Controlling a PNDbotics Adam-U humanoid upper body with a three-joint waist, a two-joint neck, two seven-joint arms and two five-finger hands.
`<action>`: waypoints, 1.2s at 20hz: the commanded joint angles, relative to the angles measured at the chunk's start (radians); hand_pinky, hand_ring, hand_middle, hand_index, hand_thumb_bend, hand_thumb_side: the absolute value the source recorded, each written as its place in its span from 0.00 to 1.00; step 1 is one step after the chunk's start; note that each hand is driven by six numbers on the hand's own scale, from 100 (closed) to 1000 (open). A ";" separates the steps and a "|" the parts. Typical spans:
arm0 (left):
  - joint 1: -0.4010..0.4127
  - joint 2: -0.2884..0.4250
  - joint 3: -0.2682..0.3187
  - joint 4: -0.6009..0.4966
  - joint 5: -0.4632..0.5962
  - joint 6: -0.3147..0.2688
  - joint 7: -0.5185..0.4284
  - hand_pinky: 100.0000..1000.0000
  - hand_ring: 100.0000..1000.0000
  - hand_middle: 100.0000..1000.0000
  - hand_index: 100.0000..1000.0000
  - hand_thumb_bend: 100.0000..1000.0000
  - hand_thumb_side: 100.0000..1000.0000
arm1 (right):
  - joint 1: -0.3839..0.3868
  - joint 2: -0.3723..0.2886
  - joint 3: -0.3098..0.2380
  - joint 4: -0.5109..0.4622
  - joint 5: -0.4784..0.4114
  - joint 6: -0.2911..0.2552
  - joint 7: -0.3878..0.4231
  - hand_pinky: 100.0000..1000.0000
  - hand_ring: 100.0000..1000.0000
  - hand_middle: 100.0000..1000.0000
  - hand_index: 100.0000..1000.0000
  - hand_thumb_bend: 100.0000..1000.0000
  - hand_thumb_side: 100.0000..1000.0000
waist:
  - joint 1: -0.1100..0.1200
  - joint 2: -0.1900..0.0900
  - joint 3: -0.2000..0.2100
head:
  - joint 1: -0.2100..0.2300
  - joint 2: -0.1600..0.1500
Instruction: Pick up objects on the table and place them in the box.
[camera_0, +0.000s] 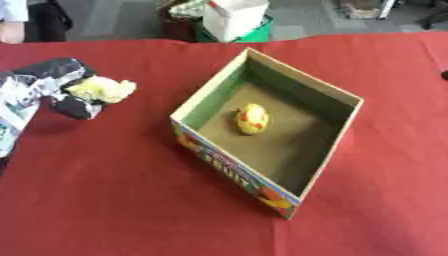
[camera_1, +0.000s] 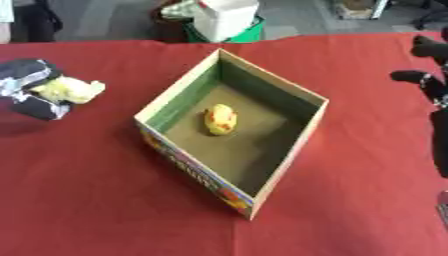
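Transport is the step: left hand (camera_0: 63, 87), fingers curled round a pale yellow object (camera_0: 103, 90), is left of the box (camera_0: 203, 96); next, carry it over the rim. Right hand (camera_1: 426, 76), right of the box, fingers unclear.

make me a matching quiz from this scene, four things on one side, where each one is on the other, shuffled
Things:
1. left hand
2. yellow fruit with red patch
3. box
4. right hand

Places or states:
A. on the red cloth, mid-table
B. at the right edge, holding nothing
C. on the box floor
D. curled round a pale yellow object

Pairs: 1-D, 2-C, 3-A, 4-B
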 joint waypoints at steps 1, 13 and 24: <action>-0.023 0.027 0.013 -0.025 0.005 0.024 0.042 0.48 0.50 0.41 0.41 0.00 0.20 | -0.004 -0.017 -0.010 -0.019 -0.005 0.004 -0.001 0.64 0.89 0.64 0.86 0.00 1.00 | -0.001 -0.029 0.002 | -0.002 0.004; -0.086 -0.020 -0.021 -0.148 0.079 0.090 0.084 0.44 0.46 0.37 0.37 0.00 0.21 | -0.007 -0.027 -0.010 -0.019 -0.024 0.005 0.001 0.64 0.89 0.65 0.85 0.00 1.00 | 0.004 -0.051 0.003 | -0.043 0.024; -0.158 -0.156 -0.069 -0.229 0.102 0.113 0.063 0.44 0.45 0.37 0.38 0.00 0.21 | -0.019 -0.028 -0.006 -0.019 -0.042 0.013 0.008 0.64 0.89 0.65 0.85 0.00 1.00 | 0.018 -0.060 -0.008 | -0.049 0.020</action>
